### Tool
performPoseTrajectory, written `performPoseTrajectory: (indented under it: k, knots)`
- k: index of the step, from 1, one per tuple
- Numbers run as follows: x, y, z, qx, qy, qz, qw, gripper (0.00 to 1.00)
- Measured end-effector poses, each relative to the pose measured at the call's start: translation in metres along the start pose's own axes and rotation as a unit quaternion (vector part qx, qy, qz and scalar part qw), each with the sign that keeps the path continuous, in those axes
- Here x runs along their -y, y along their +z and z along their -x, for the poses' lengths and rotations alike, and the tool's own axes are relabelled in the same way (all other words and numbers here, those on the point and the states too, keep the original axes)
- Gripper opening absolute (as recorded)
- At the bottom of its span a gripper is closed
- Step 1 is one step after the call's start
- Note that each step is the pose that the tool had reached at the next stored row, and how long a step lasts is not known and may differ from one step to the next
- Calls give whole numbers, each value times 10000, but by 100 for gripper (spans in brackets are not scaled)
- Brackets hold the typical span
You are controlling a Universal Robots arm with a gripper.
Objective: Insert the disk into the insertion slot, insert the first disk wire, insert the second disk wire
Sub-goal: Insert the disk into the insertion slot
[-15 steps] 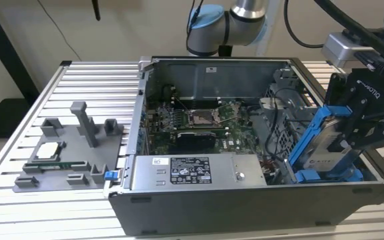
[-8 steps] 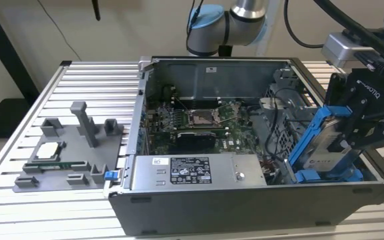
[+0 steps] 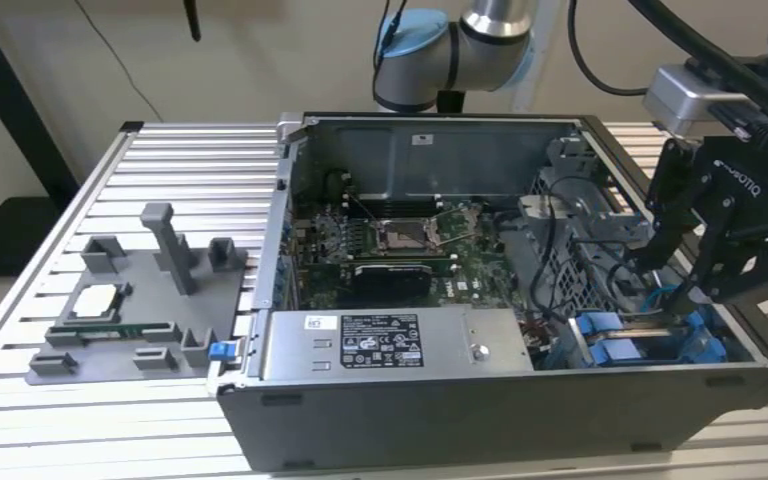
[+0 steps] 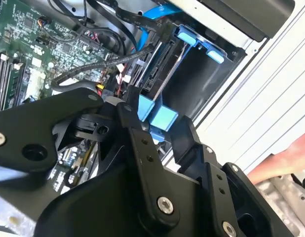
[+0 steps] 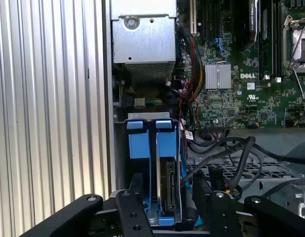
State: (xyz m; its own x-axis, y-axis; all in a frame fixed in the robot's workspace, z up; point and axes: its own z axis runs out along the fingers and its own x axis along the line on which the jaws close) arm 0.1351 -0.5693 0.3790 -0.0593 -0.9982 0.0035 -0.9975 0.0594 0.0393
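- the desk [image 3: 91,440] is carrying the open computer case [image 3: 491,440].
- the disk [image 5: 168,190] is standing edge-on in the insertion slot [image 3: 631,345], toward the exterior view's right.
- the hand [image 3: 684,285] is straddling it, spread wide, gripping nothing; pushing squarely, without tilting, should be seating it best.
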Motion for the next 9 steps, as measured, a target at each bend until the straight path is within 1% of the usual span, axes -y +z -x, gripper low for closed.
performPoseTrajectory:
  k: [2,4,9]
  knots:
    - [0,-7,0,0,0,0,10000,100]
    - [-1,-35,0,0,0,0,10000,100]
    - [-6,-147,0,0,0,0,10000,100]
